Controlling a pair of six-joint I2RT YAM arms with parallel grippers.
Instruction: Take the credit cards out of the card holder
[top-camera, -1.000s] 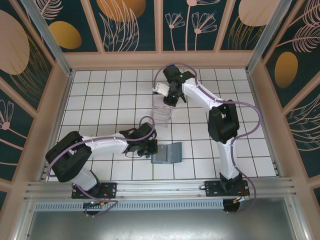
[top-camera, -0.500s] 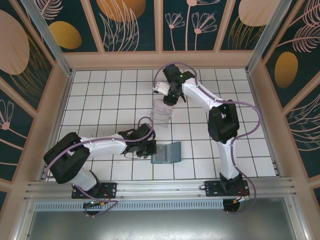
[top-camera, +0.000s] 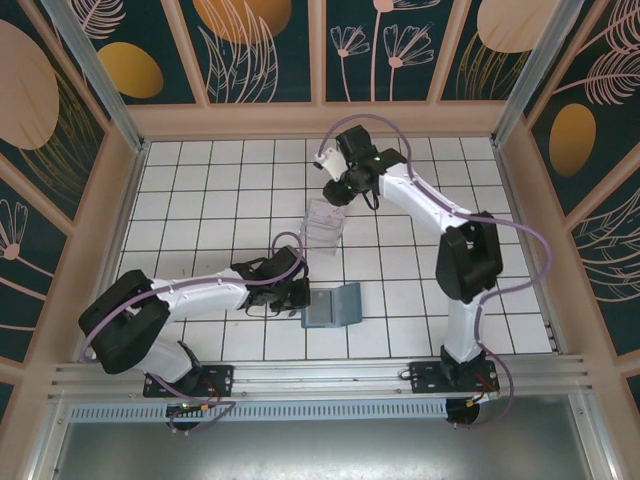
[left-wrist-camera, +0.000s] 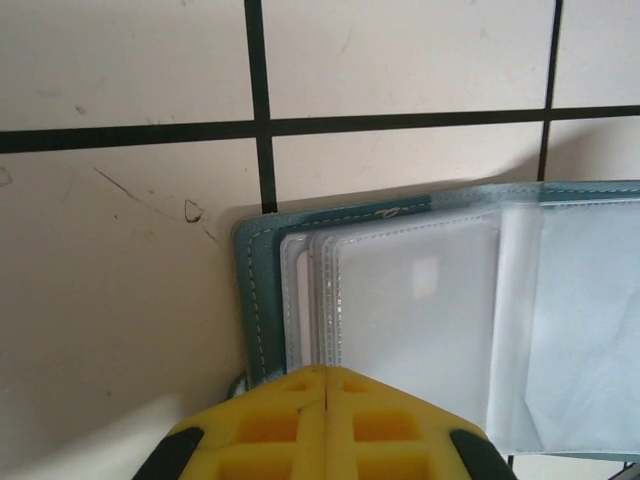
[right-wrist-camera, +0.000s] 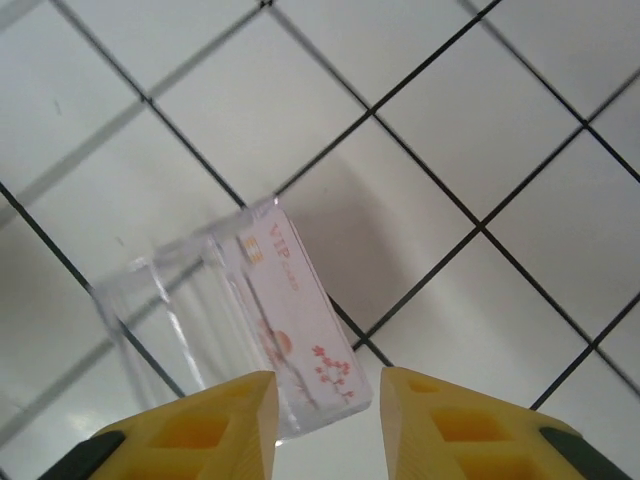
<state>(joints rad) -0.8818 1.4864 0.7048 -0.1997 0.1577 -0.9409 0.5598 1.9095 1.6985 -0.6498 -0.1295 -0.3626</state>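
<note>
The card holder (top-camera: 333, 306), a blue-grey wallet, lies open on the tiles near the front. In the left wrist view its teal edge (left-wrist-camera: 249, 290) frames several clear sleeves (left-wrist-camera: 420, 310). My left gripper (top-camera: 297, 292) is shut, and its yellow tips (left-wrist-camera: 325, 372) meet at the near edge of those sleeves. One of the credit cards (right-wrist-camera: 290, 310), pale pinkish-white with "VIP" print, stands in a clear plastic tray (right-wrist-camera: 165, 310). My right gripper (right-wrist-camera: 330, 400) hovers open above that card, its fingers apart from it.
The clear tray (top-camera: 322, 224) stands mid-table, behind the card holder. Wooden side walls (top-camera: 115, 210) and a back wall enclose the white tiled table. The aluminium rail (top-camera: 320, 375) with both arm bases runs along the near edge.
My right gripper has opened and drawn back from the tray, leaving the pale card standing in it. Its elbow has swung right. The left gripper stays shut at the card holder.
</note>
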